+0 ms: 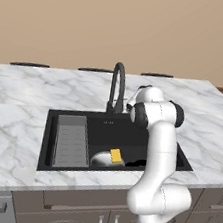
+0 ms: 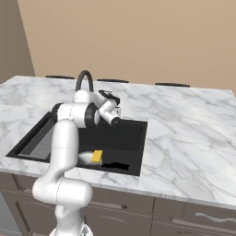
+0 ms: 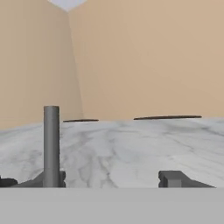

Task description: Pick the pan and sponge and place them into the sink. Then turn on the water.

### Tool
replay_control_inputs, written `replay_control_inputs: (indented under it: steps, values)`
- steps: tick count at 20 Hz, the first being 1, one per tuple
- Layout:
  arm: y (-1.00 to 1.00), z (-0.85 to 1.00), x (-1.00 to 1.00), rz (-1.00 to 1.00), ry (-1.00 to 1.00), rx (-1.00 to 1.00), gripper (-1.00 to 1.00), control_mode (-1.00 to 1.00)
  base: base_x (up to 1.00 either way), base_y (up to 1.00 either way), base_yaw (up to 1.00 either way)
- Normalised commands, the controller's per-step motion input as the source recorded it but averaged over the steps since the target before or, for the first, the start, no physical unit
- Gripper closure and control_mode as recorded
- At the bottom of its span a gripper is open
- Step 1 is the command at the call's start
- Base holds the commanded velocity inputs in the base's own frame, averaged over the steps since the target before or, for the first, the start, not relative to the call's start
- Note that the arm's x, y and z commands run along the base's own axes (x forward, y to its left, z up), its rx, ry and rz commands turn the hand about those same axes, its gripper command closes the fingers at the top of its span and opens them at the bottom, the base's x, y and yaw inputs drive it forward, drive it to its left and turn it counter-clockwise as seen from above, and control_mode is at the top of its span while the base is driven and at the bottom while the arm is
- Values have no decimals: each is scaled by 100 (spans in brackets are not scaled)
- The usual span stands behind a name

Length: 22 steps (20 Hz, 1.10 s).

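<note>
The sink [image 1: 48, 139] serves as the landmark here: a black basin sunk into the marble counter [image 1: 9, 133]. Nearest the robot, against the sink's front wall, lies the pan [image 1: 101, 158], a silver-grey round, with the sponge [image 1: 116, 156] resting on or just against its far-right edge. Both are already down in the basin, which by my judgement leaves only the water to be started. The pan's thin black handle [image 2: 116, 165] runs along the sink's front wall toward the right end of the basin, so the pan's long axis lies roughly parallel to that wall. The sponge is a short block whose longer side points from front to back of the sink, slightly skewed.

At the sink's left end sits the grey ribbed tray [image 1: 71, 142], its ribs crossing its width and its length running front to back.

Farther in, the arm reaches over the basin, and the gripper [image 2: 118, 109] is held level at the sink's back rim, just right of the faucet [image 1: 117, 86]. It probably sits there to work the faucet's control. From the hand camera the faucet's upright handle stands at the left, with the two finger tips [image 3: 173, 178] well apart at the bottom, so the claw is spread wide with nothing in it.

No blue stream falls from the spout, so the water is off. Beyond the sink's back rim are more marble and the tan wall [image 1: 121, 24].
</note>
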Motion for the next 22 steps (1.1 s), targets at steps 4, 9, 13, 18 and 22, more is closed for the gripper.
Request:
replay_control_inputs:
  steps: [4,9,13,18,22]
  values:
    - [1,-1,0,1,1,2,100,-100,0,0,0]
    - [-1,0,-4,0,3,0,100,-100,0,0,0]
    - [-20,0,-10,0,5,3,100,-100,0,0,0]
    - [-49,-2,-20,0,5,9,100,-100,0,0,0]
    - [-51,-3,-19,0,5,10,100,-100,0,0,0]
